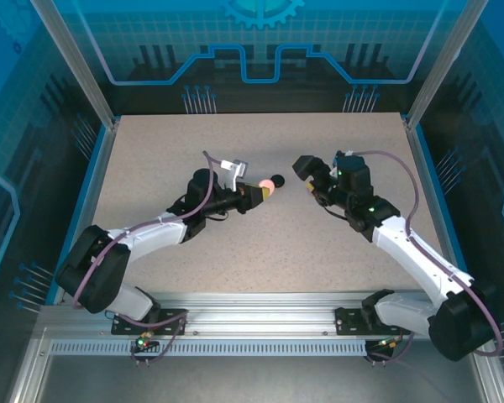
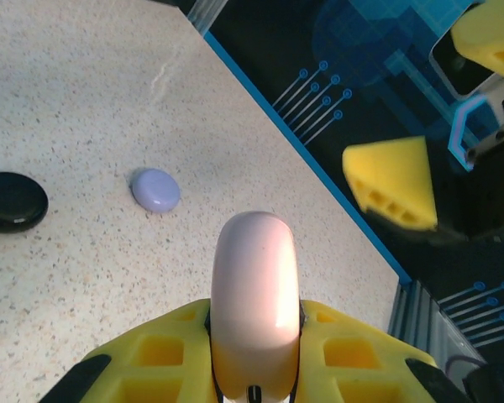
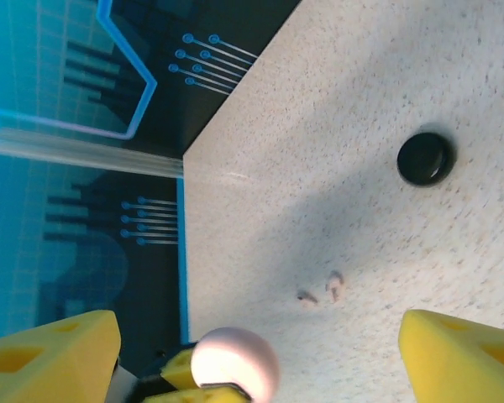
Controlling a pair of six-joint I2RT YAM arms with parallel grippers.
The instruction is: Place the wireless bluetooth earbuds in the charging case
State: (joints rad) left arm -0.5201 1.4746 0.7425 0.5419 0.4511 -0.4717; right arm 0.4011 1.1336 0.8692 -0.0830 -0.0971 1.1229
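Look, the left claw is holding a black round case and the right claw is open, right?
Not quite. The round case held by the left claw is pale pink, not black; the left wrist view shows it. The black case lies on the table. The right claw is open.

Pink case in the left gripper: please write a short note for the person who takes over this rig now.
Left gripper: shut on the pink case, which looks closed.
Right gripper: open, holding nothing, facing the pink case.
Two pale pink earbuds lie loose on the table. The black case and the lavender case lie there too.
Done: pink case grasped.
Left: open it and insert the earbuds.
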